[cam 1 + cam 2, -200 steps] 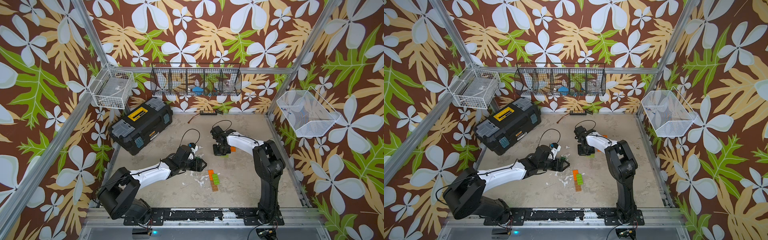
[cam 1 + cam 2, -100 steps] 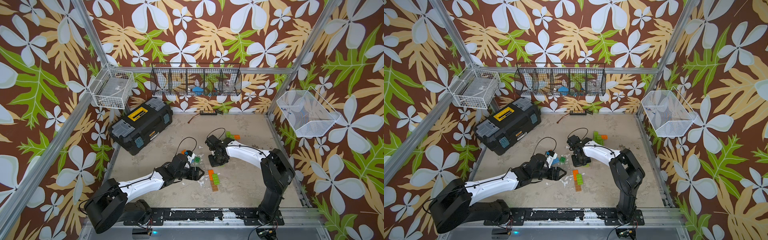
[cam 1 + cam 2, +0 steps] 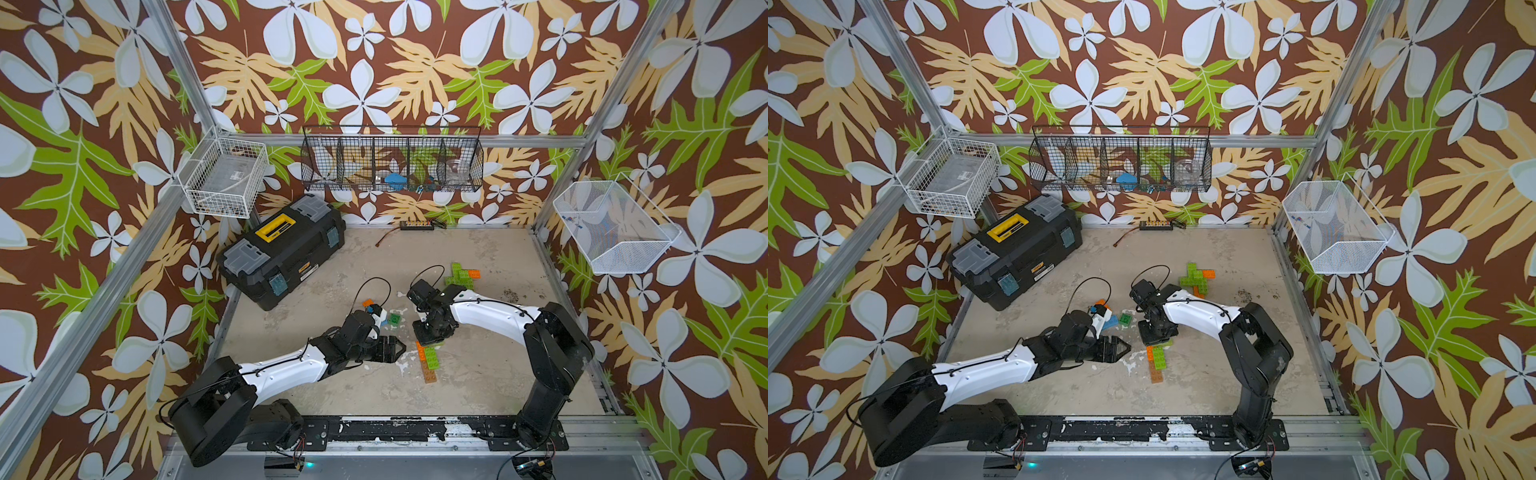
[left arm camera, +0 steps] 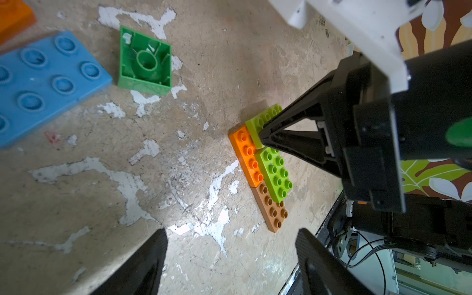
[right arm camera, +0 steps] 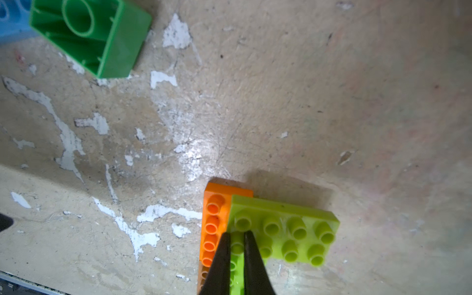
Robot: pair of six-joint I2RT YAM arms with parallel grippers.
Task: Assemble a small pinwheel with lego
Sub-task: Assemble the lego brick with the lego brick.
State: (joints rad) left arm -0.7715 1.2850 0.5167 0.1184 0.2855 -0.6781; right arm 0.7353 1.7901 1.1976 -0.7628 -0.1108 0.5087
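Note:
A flat lego row lies on the floor in both top views [image 3: 428, 362] [image 3: 1155, 362]: an orange strip [image 4: 249, 158], a lime green brick [image 4: 275, 171] and a tan-brown plate [image 4: 273, 212]. Another lime brick [image 5: 281, 229] sits crosswise on the row's far end. My right gripper [image 5: 236, 236] [image 3: 430, 338] is shut, its tips pressing down on that brick's corner beside the orange strip [image 5: 212, 224]. My left gripper [image 4: 229, 245] [image 3: 395, 349] hangs open and empty just left of the row. A blue plate [image 4: 43, 81], an upturned dark green square [image 4: 144, 66] and an orange piece [image 4: 12, 18] lie behind it.
A lime and orange lego cluster [image 3: 459, 274] lies farther back on the right. A black toolbox [image 3: 282, 257] fills the back left corner. A power strip [image 3: 417, 225] lies at the back wall. Wire baskets [image 3: 390, 164] hang on the walls above the floor.
My right gripper came forward from the back lego cluster to the row near the front. My left arm drew back toward the front, uncovering the blue and dark green pieces.

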